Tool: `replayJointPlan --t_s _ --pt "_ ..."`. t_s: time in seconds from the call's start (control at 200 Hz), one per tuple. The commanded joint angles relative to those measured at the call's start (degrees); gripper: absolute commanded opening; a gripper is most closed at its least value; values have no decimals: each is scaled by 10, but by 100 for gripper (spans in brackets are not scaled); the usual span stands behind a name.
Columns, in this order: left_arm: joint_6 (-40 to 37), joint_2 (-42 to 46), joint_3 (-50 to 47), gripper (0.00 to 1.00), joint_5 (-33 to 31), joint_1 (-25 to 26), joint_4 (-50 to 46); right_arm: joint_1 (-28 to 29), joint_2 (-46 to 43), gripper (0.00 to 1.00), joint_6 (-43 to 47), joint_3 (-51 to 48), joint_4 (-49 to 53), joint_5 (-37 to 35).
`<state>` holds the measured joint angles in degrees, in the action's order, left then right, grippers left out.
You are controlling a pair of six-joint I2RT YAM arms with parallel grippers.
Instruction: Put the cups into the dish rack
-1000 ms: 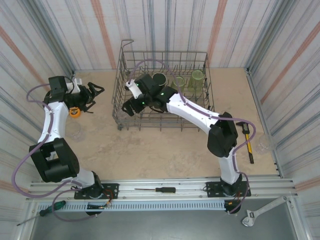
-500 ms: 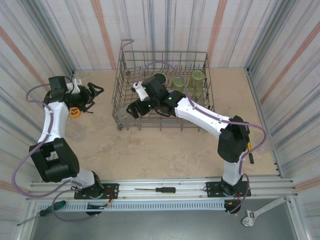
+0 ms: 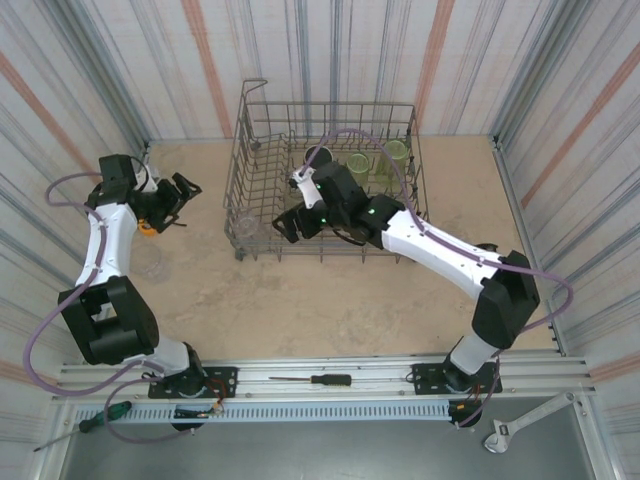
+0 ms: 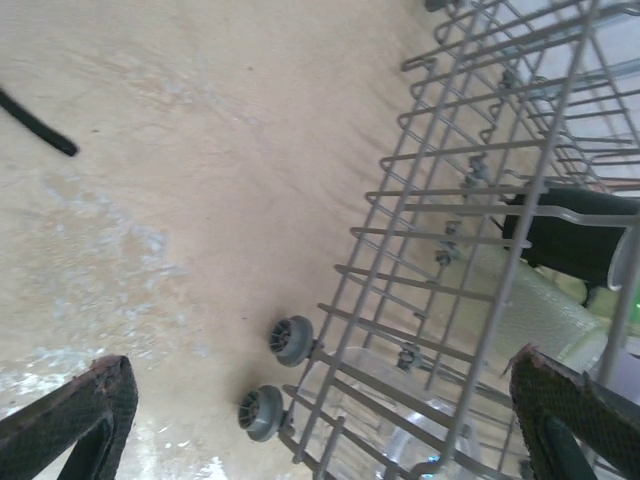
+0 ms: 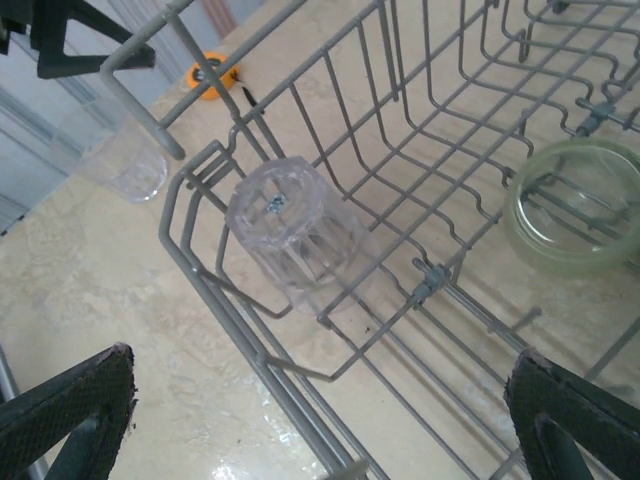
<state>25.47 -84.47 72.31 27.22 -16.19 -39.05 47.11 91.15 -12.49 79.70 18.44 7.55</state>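
one clear cup (image 5: pixel 285 235) sits upturned in the near left corner of the dish rack (image 3: pixel 262 130); the right fingers (image 5: pixel 575 410) hang over it, spread wide and empty. the left fingers (image 4: pixel 70 420), equally wide and empty, hover above the surface (image 4: pixel 180 150) beside the rack.

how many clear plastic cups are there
2: one clear cup upside down in the near left corner of the dish rack, a second clear cup on the table left of it. More may be hidden behind the right arm.
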Motion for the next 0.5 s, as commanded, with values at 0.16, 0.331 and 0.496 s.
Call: replayJointPlan --t_s 0.16,0.331,0.496 --pt "-31 1 29 99 -148 -6 -54 -45 -99 99 -50 -81 -29 61" --pt "-36 6 23 99 -235 9 -67 -66 -159 99 -42 -135 -27 65" --pt "-14 31 -34 99 -265 6 -66 -106 -221 99 -45 -184 -19 101"
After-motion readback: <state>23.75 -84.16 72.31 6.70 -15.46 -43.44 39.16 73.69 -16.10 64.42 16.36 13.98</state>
